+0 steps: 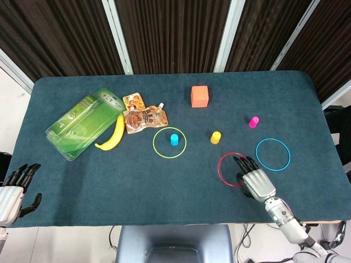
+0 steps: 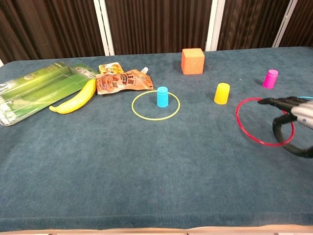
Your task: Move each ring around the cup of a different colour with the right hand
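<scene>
Red ring (image 1: 232, 169) is the piece in hand: the right hand (image 1: 256, 182) holds it by its near-right rim, fingers over the hoop and thumb beneath, and in the chest view it looks tilted off the table (image 1: 137, 181), between the yellow cup (image 1: 215, 137) and the blue ring (image 1: 272, 154). I judge it a thin, stiff, very light hoop, slick enough to swivel in a pinch, so a hold on the rim nearest the hand suits it, with the open centre kept free to drop over a cup. No cup stands inside it. The pink cup (image 1: 253, 121) sits well apart, unringed, as does the yellow cup. Further left, the yellow ring (image 1: 169, 142) lies flat around the blue cup (image 1: 174, 139). The left hand (image 1: 12, 193) rests off the table's near-left corner, fingers apart, empty.
</scene>
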